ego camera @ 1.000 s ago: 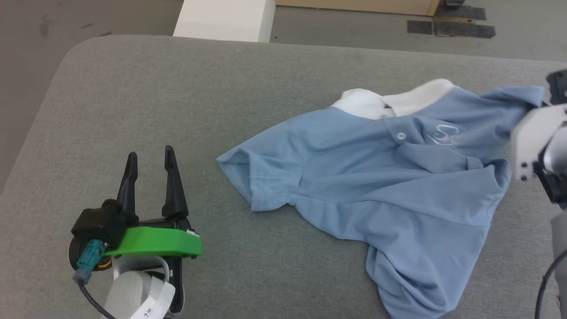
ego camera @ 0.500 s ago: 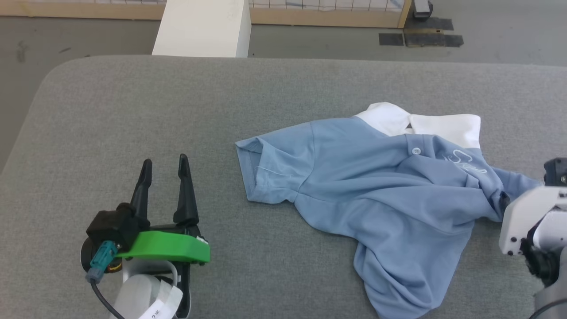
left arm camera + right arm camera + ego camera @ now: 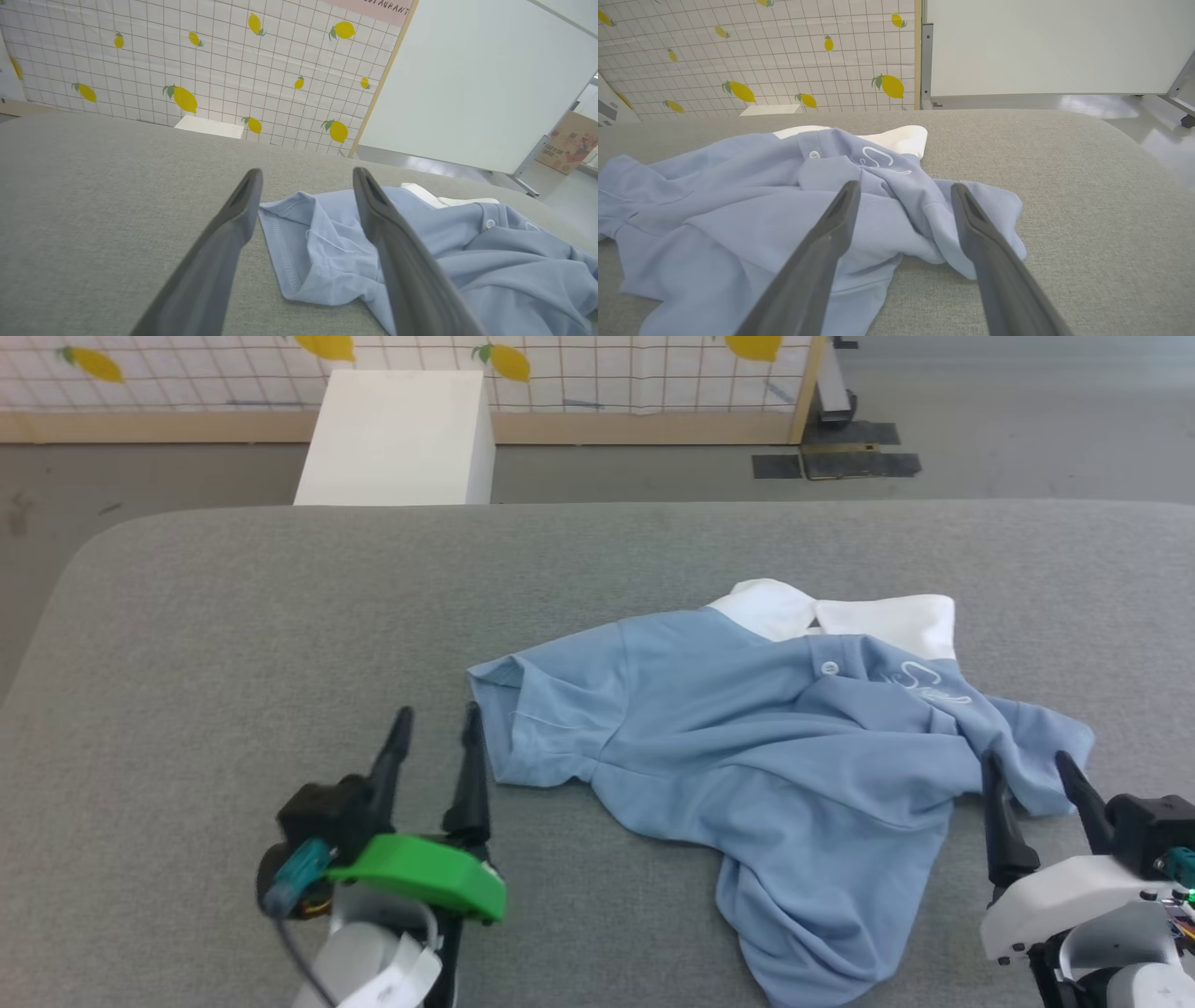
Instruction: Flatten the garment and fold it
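Right now the garment (image 3: 747, 756) is lying rumpled on the grey padded surface (image 3: 233, 644), its white collar (image 3: 840, 616) pointing away from the robot and one short sleeve (image 3: 532, 728) spreading flat toward the robot's left. The other sleeve (image 3: 1036, 751) is bunching up at the garment's right side, and the lower hem is trailing toward the near edge. The left jaws are standing wide open and holding nothing. Their dark fingers (image 3: 470, 775) are sitting just beside the flat sleeve's cuff, which in the left wrist view is showing between the two tips. The right jaws are likewise gaping wide and gripping nothing, their fingers (image 3: 997, 821) pointing at the bunched sleeve; whether they are touching the cloth I cannot tell.
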### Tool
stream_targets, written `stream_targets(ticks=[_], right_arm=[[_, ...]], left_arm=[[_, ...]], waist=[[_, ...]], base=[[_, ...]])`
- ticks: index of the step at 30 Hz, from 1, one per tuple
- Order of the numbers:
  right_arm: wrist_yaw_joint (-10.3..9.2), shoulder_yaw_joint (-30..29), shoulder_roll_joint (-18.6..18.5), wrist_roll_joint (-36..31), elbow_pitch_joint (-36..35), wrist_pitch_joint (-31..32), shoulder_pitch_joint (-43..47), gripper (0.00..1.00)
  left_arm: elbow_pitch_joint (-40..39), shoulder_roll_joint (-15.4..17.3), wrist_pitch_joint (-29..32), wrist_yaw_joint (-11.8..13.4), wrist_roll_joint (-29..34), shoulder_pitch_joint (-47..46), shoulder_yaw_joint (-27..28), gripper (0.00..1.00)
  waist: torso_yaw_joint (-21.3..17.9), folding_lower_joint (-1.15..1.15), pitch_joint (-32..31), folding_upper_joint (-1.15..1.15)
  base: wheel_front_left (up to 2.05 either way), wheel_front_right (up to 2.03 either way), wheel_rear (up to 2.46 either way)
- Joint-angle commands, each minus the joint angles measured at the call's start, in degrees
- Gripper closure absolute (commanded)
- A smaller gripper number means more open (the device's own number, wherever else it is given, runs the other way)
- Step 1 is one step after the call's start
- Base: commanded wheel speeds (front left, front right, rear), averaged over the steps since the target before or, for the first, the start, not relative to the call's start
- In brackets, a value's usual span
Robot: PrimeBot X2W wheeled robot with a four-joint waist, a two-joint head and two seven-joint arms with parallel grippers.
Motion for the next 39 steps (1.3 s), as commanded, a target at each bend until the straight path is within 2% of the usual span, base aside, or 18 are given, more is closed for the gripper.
stream_targets(ticks=[1,7,12,13,14,15,16,17,18,24,27,28,29,33,39], right_arm=[[-0.09,0.6,0.0,0.7,-0.8,-1.1,0.5,0.00],[-0.09,2.2,0.0,0.0,-4.4,-2.4,0.6,0.00],[-0.09,3.0,0.0,-2.0,-7.2,-3.7,0.1,0.00],[-0.09,3.0,0.0,-2.2,-7.6,-4.0,0.3,0.00],[-0.09,3.1,0.0,-2.0,-7.6,-4.1,0.4,0.00],[-0.09,3.1,0.0,-1.7,-7.5,-4.1,0.4,0.00],[-0.09,3.1,0.0,-1.6,-7.5,-4.2,0.5,0.00],[-0.09,3.1,0.0,-1.2,-7.5,-4.3,0.5,0.00],[-0.09,3.0,0.0,-1.1,-7.5,-4.5,0.6,0.00],[-0.09,2.2,0.0,0.0,-7.5,-4.2,0.7,0.00],[-0.09,2.5,0.0,0.1,-7.4,-3.9,0.5,0.00],[-0.09,2.6,0.0,0.2,-7.4,-3.9,0.5,0.00],[-0.09,2.8,0.0,0.4,-7.3,-3.8,0.4,0.00],[-0.09,3.8,0.0,0.7,-7.1,-3.8,-0.1,0.00],[-0.09,4.6,0.0,0.9,-7.0,-3.8,-0.5,0.00]], left_arm=[[1.7,-0.1,1.2,-0.2,-0.7,-2.3,-1.1,0.00],[10.8,-0.1,10.7,1.8,-3.3,-10.5,-3.9,0.00],[18.3,0.4,23.7,4.0,-4.0,-16.5,-5.2,0.00],[19.8,1.3,29.4,5.3,-3.8,-17.6,-5.7,0.00],[20.0,1.7,31.2,5.8,-3.7,-17.7,-5.9,0.00],[19.9,2.0,32.6,6.0,-3.7,-17.6,-6.1,0.12],[19.6,2.1,33.2,6.0,-3.8,-17.5,-6.1,0.39],[18.9,2.2,33.8,5.9,-4.1,-17.2,-6.1,0.73],[18.2,2.3,34.2,5.5,-4.4,-16.9,-6.2,1.00],[13.7,3.3,38.3,4.6,-6.1,-12.1,-7.3,1.00],[11.2,3.8,36.4,4.7,-5.7,-11.3,-7.2,1.00],[10.1,3.8,34.4,4.6,-5.3,-11.6,-7.1,0.88],[9.4,3.7,32.9,4.8,-5.1,-11.7,-6.8,0.00],[8.7,3.4,29.4,4.8,-4.8,-12.2,-6.7,0.00],[12.0,3.6,31.5,5.4,-5.1,-13.1,-6.9,0.00]], waist=[[-1.2,0.00,-0.1,0.00],[-3.0,0.00,1.0,0.00],[-4.8,0.00,2.1,0.00],[-5.5,0.00,2.3,0.00],[-5.7,0.00,2.3,0.00],[-5.9,0.00,2.3,0.00],[-5.9,0.00,2.3,0.00],[-6.0,0.00,2.3,0.00],[-6.0,0.00,2.3,0.00],[-4.3,0.00,1.9,0.00],[-3.3,0.00,1.9,0.00],[-2.9,0.00,1.9,0.00],[-2.7,0.00,1.9,0.00],[-2.4,0.00,1.8,0.00],[-3.4,0.00,2.2,0.00]], base=[[0.00,0.00,0.00],[0.00,0.00,0.00],[0.00,0.00,0.00],[0.00,0.00,0.00],[0.00,0.00,0.00],[0.00,0.00,0.00],[0.00,0.00,0.00],[0.00,0.00,0.00],[0.00,0.00,0.00],[0.00,0.00,0.00],[0.00,0.00,0.00],[0.00,0.00,0.00],[0.00,0.00,0.00],[0.00,0.00,0.00],[0.00,0.00,0.00]])
